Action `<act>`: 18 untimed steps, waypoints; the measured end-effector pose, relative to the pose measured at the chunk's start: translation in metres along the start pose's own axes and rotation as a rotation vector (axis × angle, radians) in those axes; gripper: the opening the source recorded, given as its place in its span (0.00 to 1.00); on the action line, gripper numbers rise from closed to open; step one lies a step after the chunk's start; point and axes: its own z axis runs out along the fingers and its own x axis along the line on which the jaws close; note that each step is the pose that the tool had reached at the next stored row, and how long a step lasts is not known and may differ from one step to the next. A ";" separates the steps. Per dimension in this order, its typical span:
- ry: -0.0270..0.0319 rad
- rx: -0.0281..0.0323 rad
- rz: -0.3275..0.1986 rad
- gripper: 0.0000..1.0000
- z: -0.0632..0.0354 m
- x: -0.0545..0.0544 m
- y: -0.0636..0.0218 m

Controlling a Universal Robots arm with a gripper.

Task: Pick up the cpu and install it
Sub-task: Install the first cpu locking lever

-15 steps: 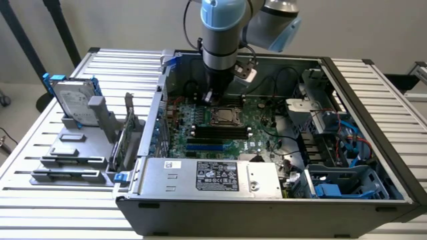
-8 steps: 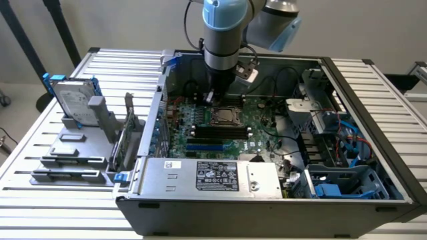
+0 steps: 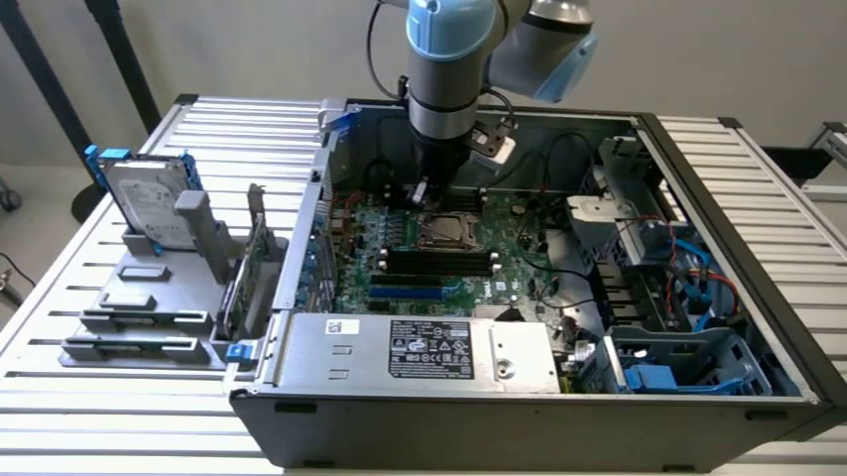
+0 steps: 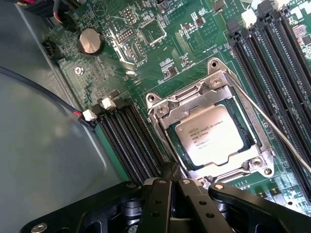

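Gripper (image 4: 170,187) fingers are brought fully together and hold nothing; in the wrist view their black linkage sits in the foreground with the tips just above the near edge of the motherboard socket (image 4: 214,133). In the exterior view the gripper (image 3: 426,193) hangs from the arm (image 3: 450,59) inside the open computer case (image 3: 530,407), directly behind the socket as that camera sees it.

Position of the cpu (image 4: 209,135): seated flat in the socket, silver top facing up, printed markings visible. The metal load frame surrounds it on all sides. The thin retention lever (image 4: 272,126) runs along one side of the socket, raised at an angle and not latched down. In the exterior view the cpu (image 3: 447,230) appears as a small bright square at the centre of the motherboard (image 3: 411,273).

Adjacent components: black memory slots (image 4: 129,141) lie on both sides of the socket. A round coin battery (image 4: 90,41) sits further out on the green board.

Outside the case, on the exterior view's left, a grey fixture (image 3: 146,297) rests on the slatted table (image 3: 54,397). A hard drive (image 3: 143,198) in a blue frame stands upright at its far end.
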 end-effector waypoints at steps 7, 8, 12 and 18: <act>-0.0026 -0.0015 0.000 0.11 0.0003 0.003 0.0049; -0.0029 -0.0017 0.000 0.11 0.0004 0.003 0.0057; -0.0035 -0.0020 0.000 0.11 0.0006 0.005 0.0093; -0.0038 -0.0022 0.000 0.11 0.0009 0.009 0.0157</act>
